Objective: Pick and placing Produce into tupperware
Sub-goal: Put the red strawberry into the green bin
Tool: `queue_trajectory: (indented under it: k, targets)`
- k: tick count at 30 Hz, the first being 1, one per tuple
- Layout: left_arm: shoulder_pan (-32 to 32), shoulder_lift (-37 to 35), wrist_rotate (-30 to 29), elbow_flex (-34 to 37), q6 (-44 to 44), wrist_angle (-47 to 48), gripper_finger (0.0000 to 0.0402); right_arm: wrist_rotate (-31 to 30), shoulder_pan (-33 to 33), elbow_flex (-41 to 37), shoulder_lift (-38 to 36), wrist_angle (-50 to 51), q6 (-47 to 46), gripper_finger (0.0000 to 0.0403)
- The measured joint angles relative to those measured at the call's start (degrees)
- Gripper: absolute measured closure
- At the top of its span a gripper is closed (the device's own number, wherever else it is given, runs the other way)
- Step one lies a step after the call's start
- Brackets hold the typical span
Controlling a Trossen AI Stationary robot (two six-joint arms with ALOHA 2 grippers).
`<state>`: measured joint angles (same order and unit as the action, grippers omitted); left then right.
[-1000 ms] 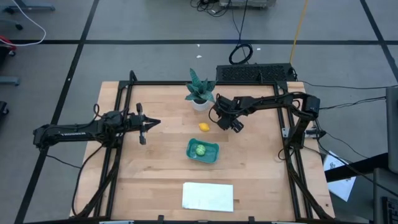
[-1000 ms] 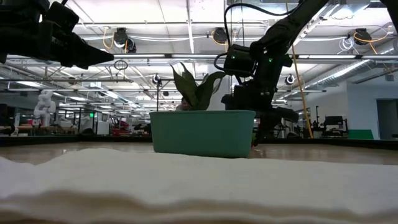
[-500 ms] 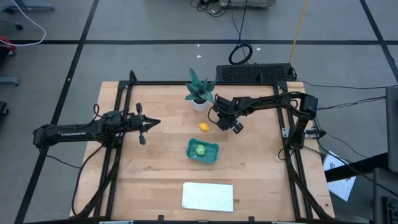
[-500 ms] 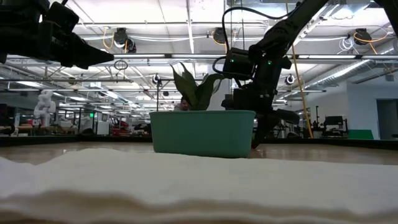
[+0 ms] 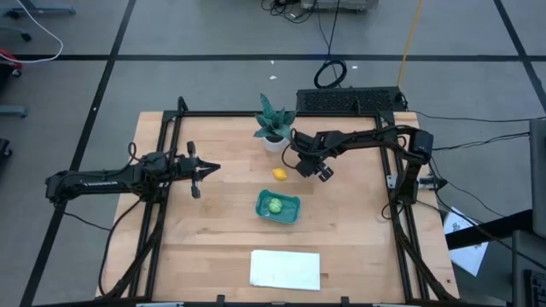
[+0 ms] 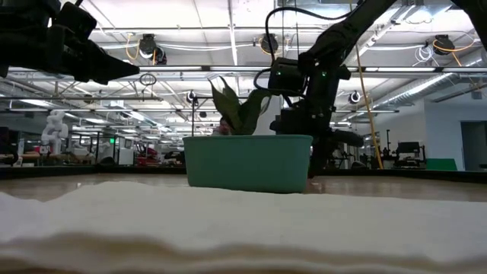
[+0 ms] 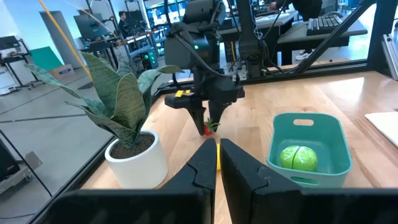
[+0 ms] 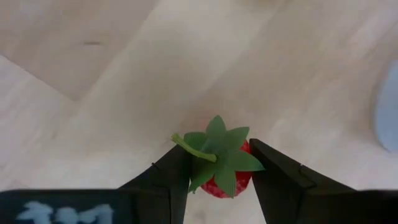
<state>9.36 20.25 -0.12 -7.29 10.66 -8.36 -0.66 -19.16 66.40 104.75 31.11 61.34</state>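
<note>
Teal tupperware [image 5: 278, 207] sits near the middle of the wooden table [image 5: 213, 230]. One piece inside: the round light-green produce [image 5: 275, 205], resting on the container floor; the left wrist view shows it against the near wall [image 7: 298, 157]. Nothing else is visible in the container.

Yellow lemon-like piece [image 5: 279, 174] lies on the bare wood just beyond the tupperware, between it and the potted plant [image 5: 274, 124], not touching either.

Dark red piece, a strawberry with a green leafy cap [image 8: 221, 165], is pinched between the two fingers of the right gripper [image 8: 217, 168]; the pads press it from both sides. In the high view this gripper [image 5: 309, 167] is just beside the lemon, on its right, close to the plant pot. From the left wrist view the red piece shows at the fingertips [image 7: 209, 127], low over the table; whether it touches the wood I cannot tell.

Left gripper [image 5: 200, 170] hangs over the table's left part, well apart from the produce, fingers pressed together and holding nothing.

Around: a white flat sheet [image 5: 285, 269] near the front edge, in front of the tupperware; a keyboard [image 5: 350, 101] at the back edge. From the low view, the tupperware wall [image 6: 247, 162] hides the lemon and the plant pot.
</note>
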Motion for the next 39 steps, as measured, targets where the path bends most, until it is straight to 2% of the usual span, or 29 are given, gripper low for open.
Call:
queue_trajectory:
  k: [16,39]
  targets:
    - [0.01,0.00,0.00,0.00,-0.44,0.00,0.0376,-2.32,2.92,5.94,-0.17,6.41,-2.16,0.0261]
    - [0.00,-0.01,0.00,0.00,-0.67,0.00,0.0376,-6.84,7.33,6.02,-0.24,9.66,2.36,0.0262]
